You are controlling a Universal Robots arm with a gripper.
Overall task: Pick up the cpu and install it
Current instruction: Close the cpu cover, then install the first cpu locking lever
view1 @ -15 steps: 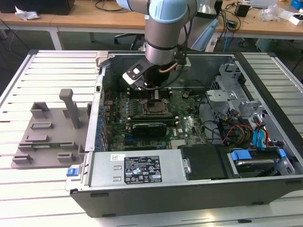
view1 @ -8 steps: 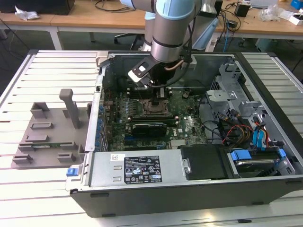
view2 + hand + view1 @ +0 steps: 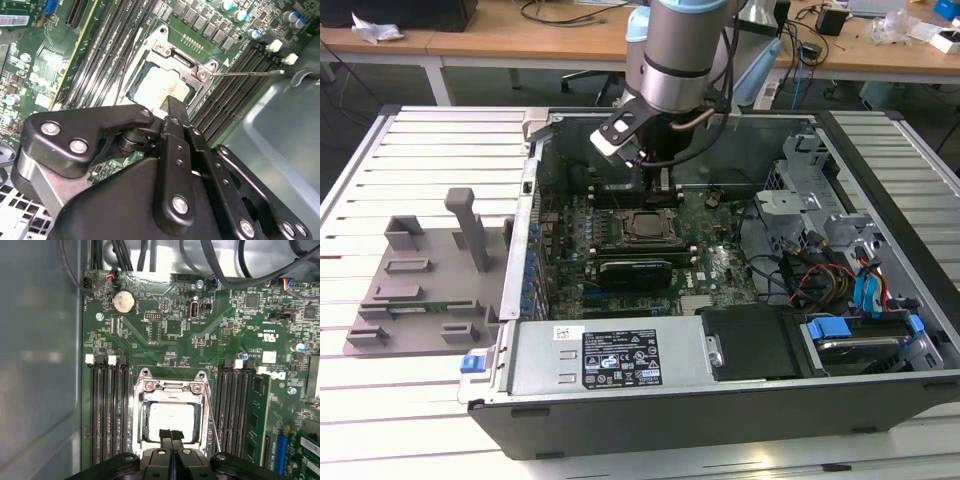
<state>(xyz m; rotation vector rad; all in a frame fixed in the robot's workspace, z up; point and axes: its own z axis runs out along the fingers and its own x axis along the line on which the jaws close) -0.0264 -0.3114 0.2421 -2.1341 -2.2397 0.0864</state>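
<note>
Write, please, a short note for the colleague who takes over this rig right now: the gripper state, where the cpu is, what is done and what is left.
The gripper is shut, with its fingers together, and it is low inside the open computer case. Its tips are at the near edge of the cpu. I cannot tell if they touch it.
The cpu lies flat within the socket frame on the motherboard, as seen in both wrist views.
Done: the cpu is at the socket.
Left: seating is not confirmed, and the gripper is not yet clear of the socket frame.
</note>
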